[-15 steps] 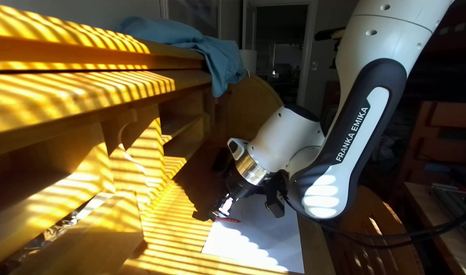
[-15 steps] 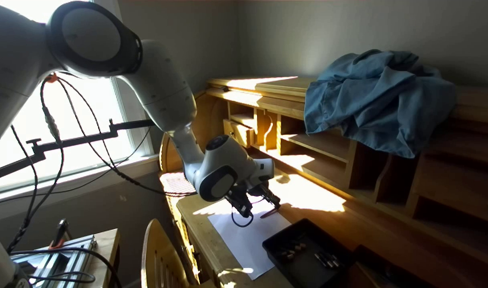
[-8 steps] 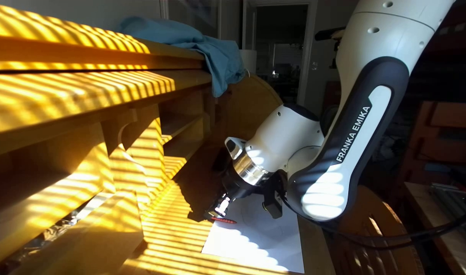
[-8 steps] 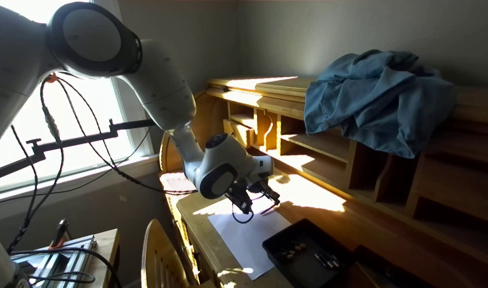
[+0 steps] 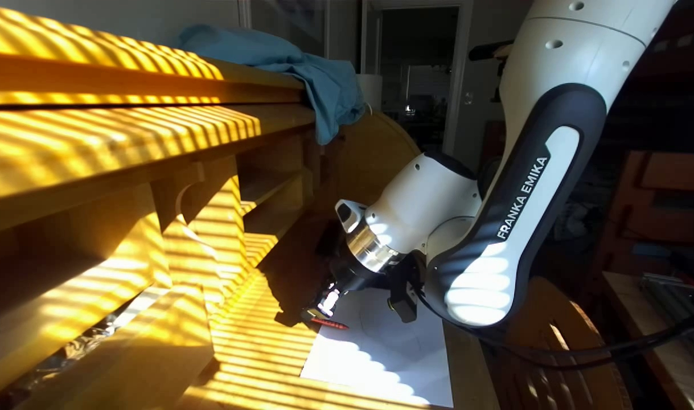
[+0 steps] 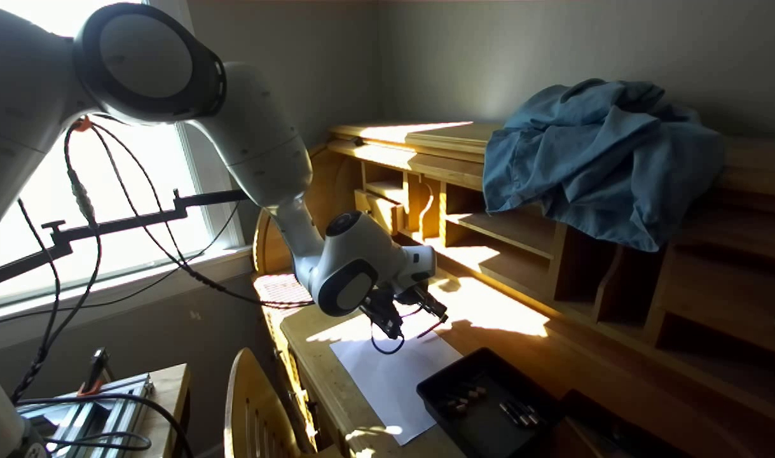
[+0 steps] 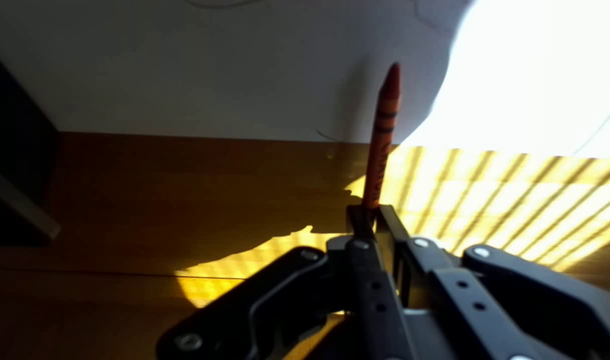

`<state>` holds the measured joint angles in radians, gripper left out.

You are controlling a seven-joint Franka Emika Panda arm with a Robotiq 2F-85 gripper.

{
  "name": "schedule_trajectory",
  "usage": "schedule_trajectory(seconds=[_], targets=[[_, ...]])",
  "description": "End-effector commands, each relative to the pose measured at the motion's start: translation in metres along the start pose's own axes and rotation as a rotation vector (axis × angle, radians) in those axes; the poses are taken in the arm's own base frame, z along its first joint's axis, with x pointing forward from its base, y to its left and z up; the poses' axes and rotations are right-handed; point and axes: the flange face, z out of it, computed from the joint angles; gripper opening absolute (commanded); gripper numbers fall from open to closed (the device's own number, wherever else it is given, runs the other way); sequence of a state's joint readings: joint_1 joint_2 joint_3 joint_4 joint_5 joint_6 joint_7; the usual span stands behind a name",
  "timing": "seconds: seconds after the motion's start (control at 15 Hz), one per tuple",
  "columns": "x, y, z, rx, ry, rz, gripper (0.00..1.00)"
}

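Drifted slightly toward the wooden cubbyholes (image 6: 517, 235) since a moment before, bringing along the red crayon (image 7: 380, 150). Pinched its back end between the fingertips of the gripper (image 7: 373, 215). Held it aslant, with its tip over the white paper (image 7: 209, 75).

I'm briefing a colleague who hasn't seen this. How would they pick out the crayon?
Find the wooden desk, then the white paper on it. Near one edge of that paper, the black pincer grips a red crayon, pointed tip outward. Other small pieces lie in the black tray; only this crayon is held.
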<state>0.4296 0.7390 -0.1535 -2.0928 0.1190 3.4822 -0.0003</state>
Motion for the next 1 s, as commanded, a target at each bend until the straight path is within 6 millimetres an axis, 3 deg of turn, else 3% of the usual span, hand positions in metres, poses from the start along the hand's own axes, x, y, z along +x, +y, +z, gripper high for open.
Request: schedule_trajectory(seconds=[0.0, 0.13, 0.2, 0.27, 0.67, 0.93], targets=[[-0.004, 0.0, -0.004, 0.011, -0.016, 0.02, 0.02], [-0.005, 0.0, -0.004, 0.014, -0.025, 0.019, 0.02], [-0.005, -0.001, -0.004, 0.015, -0.03, 0.02, 0.34], [-0.005, -0.001, -0.004, 0.02, -0.035, 0.021, 0.35], [-0.004, -0.002, -0.012, 0.046, -0.075, 0.044, 0.76], [0.006, -0.006, -0.039, 0.118, -0.104, 0.061, 0.99]])
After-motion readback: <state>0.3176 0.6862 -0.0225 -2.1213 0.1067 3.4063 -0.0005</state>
